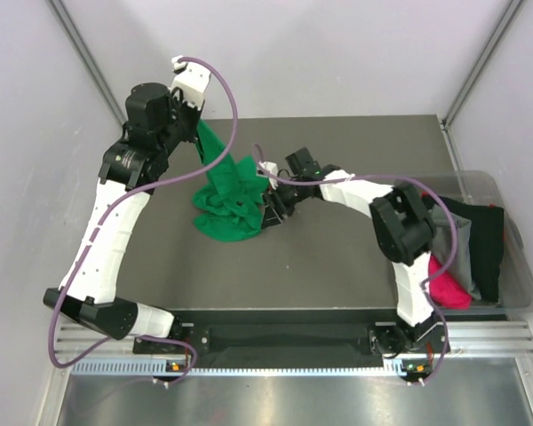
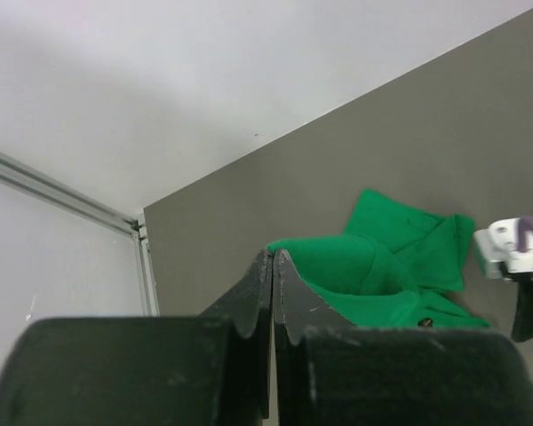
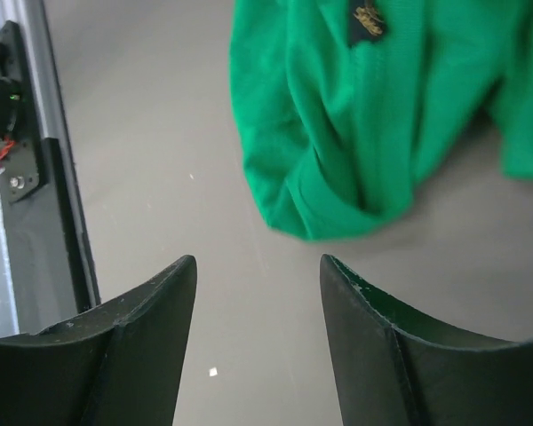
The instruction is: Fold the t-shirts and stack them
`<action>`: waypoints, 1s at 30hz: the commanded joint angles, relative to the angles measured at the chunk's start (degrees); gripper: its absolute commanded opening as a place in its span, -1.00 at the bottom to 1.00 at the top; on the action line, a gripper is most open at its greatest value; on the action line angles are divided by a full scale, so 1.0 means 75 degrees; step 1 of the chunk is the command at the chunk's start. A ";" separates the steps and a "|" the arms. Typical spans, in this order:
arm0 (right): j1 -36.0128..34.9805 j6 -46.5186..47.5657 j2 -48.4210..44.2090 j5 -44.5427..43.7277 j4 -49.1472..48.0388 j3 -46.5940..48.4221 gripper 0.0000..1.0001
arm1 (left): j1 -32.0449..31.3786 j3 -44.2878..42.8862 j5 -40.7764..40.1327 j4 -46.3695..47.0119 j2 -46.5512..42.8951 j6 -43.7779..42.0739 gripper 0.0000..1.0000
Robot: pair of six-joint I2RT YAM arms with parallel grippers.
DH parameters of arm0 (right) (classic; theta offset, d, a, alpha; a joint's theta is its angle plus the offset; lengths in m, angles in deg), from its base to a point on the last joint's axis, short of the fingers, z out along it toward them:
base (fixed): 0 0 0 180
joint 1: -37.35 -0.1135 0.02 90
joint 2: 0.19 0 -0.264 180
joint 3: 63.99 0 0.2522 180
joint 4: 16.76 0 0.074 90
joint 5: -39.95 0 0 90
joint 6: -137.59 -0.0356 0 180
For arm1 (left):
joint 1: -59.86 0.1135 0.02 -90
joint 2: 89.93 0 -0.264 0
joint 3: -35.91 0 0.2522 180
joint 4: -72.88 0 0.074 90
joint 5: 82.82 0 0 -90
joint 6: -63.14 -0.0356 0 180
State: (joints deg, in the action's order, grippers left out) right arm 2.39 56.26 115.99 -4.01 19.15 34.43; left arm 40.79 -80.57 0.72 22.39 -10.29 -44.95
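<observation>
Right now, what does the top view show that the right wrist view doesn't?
Only the top view: the left tool shut on the green shirt, holding one end up, and the bin with a black shirt, grey shirt and pink shirt. Only the right wrist: a small black label on the green shirt, and the right tool standing open. Both: the crumpled green shirt on the grey table.

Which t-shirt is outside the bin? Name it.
The green t-shirt: crumpled on the table, pinched by the left gripper; the black, grey and pink ones lie in the bin.
</observation>
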 commanded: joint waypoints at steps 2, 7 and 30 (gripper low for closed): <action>-0.0272 -0.0323 0.0622 0.0845 0.0058 0.0922 0.16 | 0.0035 0.0172 -0.0111 0.0257 -0.0294 0.0126 -1.00; -0.0530 -0.0393 0.1231 0.0729 0.0117 0.1332 0.14 | 0.0023 0.0196 -0.0182 0.0210 -0.0282 0.0173 -1.00; -0.1221 0.0718 0.0778 -0.4497 0.0527 0.1580 -1.00 | 0.0058 0.0103 -0.0369 0.0210 -0.0470 0.0162 -1.00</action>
State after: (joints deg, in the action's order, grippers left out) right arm -6.05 57.22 126.94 -28.80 23.13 46.61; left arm 41.01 -78.43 -0.70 21.84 -12.19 -43.51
